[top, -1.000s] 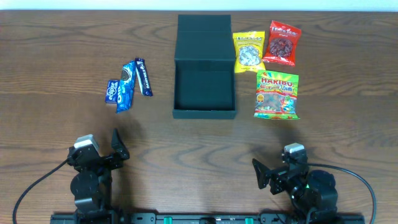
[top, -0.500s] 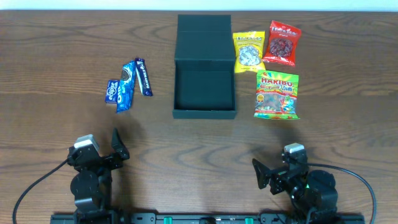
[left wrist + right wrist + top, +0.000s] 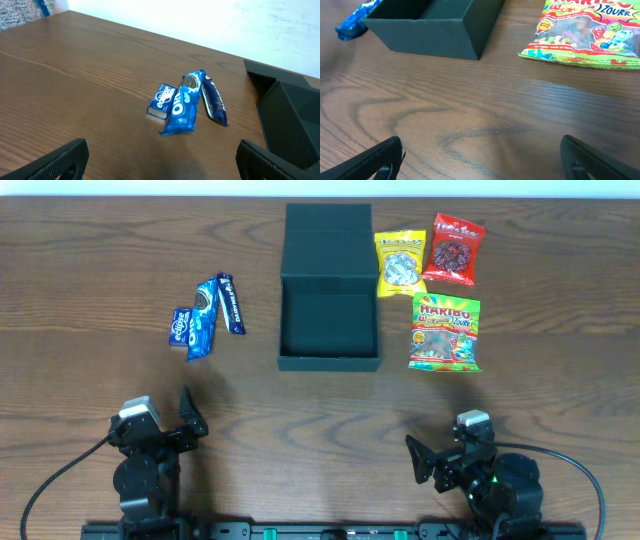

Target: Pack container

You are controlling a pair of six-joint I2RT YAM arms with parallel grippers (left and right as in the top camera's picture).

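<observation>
The container [image 3: 329, 330] stands on the desk [image 3: 100, 260], in the middle and toward the far edge. It is open: its lid [image 3: 328, 240] lies flat behind it, on the far side, and the inside looks dark and bare.

To the left of the container, a little apart from it, three blue snacks lie close together. There is an Oreo packet [image 3: 203, 330] lying at a slant, a small blue packet [image 3: 182, 325] just beside it on the left, and a dark blue bar [image 3: 231, 303] on its right.

On the other side, a yellow bag [image 3: 400, 263] lies just beside the lid, and a red bag [image 3: 453, 248] is next to it, their edges touching or nearly so. A Haribo bag [image 3: 444, 332] lies in front of these two, near the right wall of the container.

Both arms are at the near edge of the desk, well apart from all these things. The left tool [image 3: 162, 162] is spread wide with nothing between its fingers, and it faces the blue snacks. The right tool [image 3: 482, 160] is also spread wide and holds nothing. It faces the near right corner of the container and the Haribo bag.
</observation>
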